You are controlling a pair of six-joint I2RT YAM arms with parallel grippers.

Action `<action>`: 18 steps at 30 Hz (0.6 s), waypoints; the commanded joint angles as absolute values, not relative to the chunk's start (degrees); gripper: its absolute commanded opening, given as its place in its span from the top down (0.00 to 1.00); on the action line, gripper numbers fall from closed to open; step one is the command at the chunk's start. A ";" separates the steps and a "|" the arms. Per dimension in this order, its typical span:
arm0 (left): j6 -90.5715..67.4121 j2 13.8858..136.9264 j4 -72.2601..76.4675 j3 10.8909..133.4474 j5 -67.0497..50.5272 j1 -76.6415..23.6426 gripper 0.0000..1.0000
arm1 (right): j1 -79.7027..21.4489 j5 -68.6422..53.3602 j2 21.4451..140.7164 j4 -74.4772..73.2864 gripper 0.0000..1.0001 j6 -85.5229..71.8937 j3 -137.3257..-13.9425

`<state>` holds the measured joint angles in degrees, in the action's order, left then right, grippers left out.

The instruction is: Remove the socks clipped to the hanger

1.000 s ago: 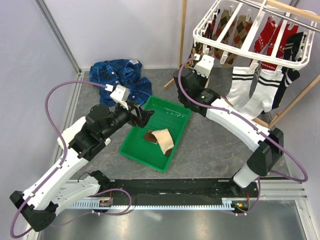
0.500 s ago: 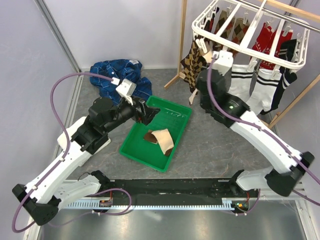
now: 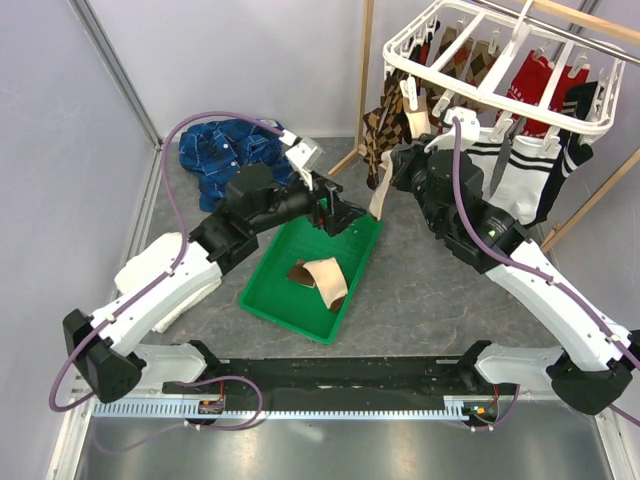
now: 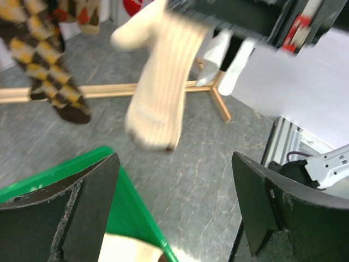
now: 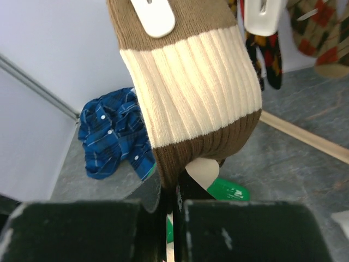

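Observation:
The white hanger (image 3: pixel 480 97) hangs at the back right with socks clipped under it: brown argyle (image 3: pixel 378 125), white striped (image 3: pixel 525 185), red (image 3: pixel 545 80). My right gripper (image 3: pixel 392 172) is shut on a tan-and-brown sock (image 5: pixel 191 98) that still hangs from a white clip (image 5: pixel 155 16); the jaws (image 5: pixel 173 191) pinch its lower brown band. My left gripper (image 3: pixel 335 215) is open over the far edge of the green tray (image 3: pixel 270 285), nothing between its fingers (image 4: pixel 82 207). It faces the hanging tan sock (image 4: pixel 161 93). Another tan-and-brown sock (image 3: pixel 322 275) lies in the tray.
A blue plaid shirt (image 3: pixel 215 155) lies crumpled at the back left. The wooden stand's upright (image 3: pixel 365 70) and floor bars (image 4: pixel 109 90) stand behind the hanging socks. Grey walls close the left and back.
My right arm swung to the hanger's left corner, and its gripper closed on the tan-and-brown sock. My left arm reached forward and right, over the tray's far edge.

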<state>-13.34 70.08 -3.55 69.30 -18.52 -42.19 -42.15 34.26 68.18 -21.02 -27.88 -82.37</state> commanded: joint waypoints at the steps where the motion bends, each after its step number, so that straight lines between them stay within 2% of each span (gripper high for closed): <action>1: -11.69 74.61 2.64 74.00 -19.43 -44.47 0.09 | -42.28 29.63 65.83 -19.51 1.00 -32.16 -81.30; 8: -11.43 81.73 3.69 78.57 -18.46 -45.88 0.09 | -42.27 28.12 65.13 -18.72 1.00 -35.24 -80.33; 11: -11.25 84.63 3.78 79.89 -16.97 -46.67 0.14 | -42.19 27.60 65.21 -18.63 1.00 -35.86 -80.07; 14: -11.60 86.30 3.17 80.16 -13.98 -47.11 0.29 | -42.28 26.54 64.87 -18.72 1.00 -36.47 -79.89; 15: -11.95 86.40 3.08 80.07 -13.54 -47.11 0.43 | -42.19 26.28 64.43 -18.81 1.00 -36.47 -79.81; 17: -12.39 86.48 2.81 79.72 -12.13 -47.11 0.63 | -42.27 26.28 63.99 -19.16 1.00 -36.47 -79.63; 18: -12.65 86.31 2.73 79.54 -12.04 -47.11 0.82 | -42.28 26.37 63.55 -19.33 0.98 -36.39 -79.45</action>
